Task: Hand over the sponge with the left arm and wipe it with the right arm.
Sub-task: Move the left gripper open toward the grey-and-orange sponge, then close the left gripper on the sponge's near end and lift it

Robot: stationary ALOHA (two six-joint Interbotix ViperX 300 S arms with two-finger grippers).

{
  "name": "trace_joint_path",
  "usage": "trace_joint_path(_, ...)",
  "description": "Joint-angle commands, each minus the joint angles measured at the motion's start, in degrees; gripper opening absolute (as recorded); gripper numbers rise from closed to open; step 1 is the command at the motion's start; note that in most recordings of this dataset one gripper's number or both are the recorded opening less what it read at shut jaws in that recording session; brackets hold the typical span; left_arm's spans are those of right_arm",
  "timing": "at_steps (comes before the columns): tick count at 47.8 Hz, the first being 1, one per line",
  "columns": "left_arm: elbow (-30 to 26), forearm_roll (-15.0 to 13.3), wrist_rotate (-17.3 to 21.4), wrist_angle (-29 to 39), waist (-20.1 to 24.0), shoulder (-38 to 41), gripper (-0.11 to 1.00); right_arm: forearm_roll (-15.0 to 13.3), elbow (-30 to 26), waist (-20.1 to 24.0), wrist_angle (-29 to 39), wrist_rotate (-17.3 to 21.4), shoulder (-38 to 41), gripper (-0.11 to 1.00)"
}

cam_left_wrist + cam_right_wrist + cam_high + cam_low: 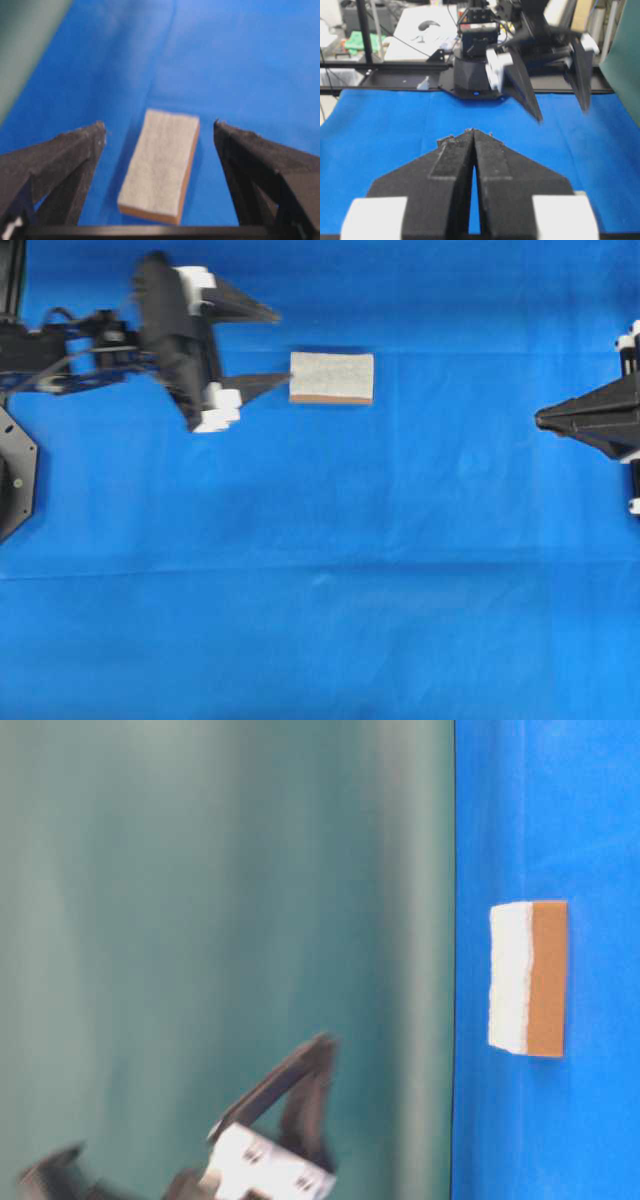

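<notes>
I found no brand, label or readable writing on anything in view. The sponge [331, 377] lay flat on the blue cloth [320, 570], pale speckled face up, its brown-orange layer along the long edge toward the bottom of the overhead view. The left gripper [270, 348] hung at the sponge's left end with its fingers spread wide; from overhead one fingertip [268, 382] appeared to reach the sponge's short edge, though I could not tell whether it touched. From the left wrist camera the sponge [161, 164] sat between the two black fingers [65, 160], with blue cloth showing on both sides of it. The right gripper [540, 418] waited at the far right edge, well apart from the sponge, its fingers [492, 160] pressed together to a point around nothing. Open cloth stretched between the sponge and the right gripper, and across the whole lower half of the overhead view.
</notes>
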Motion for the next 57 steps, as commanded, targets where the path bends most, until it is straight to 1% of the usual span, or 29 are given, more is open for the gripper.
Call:
trace_joint_path(1,-3.34,-0.09,1.58,0.79,0.18,3.08,0.94,0.18,-1.32,-0.18,-0.18,0.09,0.70,0.00)
trace_joint_path(3,-4.31,-0.09,2.90,1.67,0.18,4.57,0.94,0.09,-1.32,-0.18,-0.18,0.09,0.79,0.00)
trace_joint_path(8,-7.12,-0.09,2.90,4.57,0.79,8.26,0.94,0.09,-1.23,-0.26,-0.09,0.09,0.97,0.00)
trace_joint_path(16,-9.14,0.00,2.90,7.03,1.85,11.87,0.94,0.18,-1.05,-0.53,-0.18,0.09,1.85,0.00)
trace_joint_path(29,-9.84,0.00,2.90,6.50,2.64,16.35,0.94,0.35,-0.88,-1.32,-0.18,0.18,2.90,0.00)
trace_joint_path(47,-10.37,0.09,2.99,4.13,3.96,21.36,0.94,0.53,-0.88,-1.41,-0.18,0.18,2.99,0.00)
trace_joint_path(57,-11.25,0.26,2.99,4.13,4.39,23.47,0.94,0.53,-0.88,-1.41,-0.18,0.18,3.16,0.00)
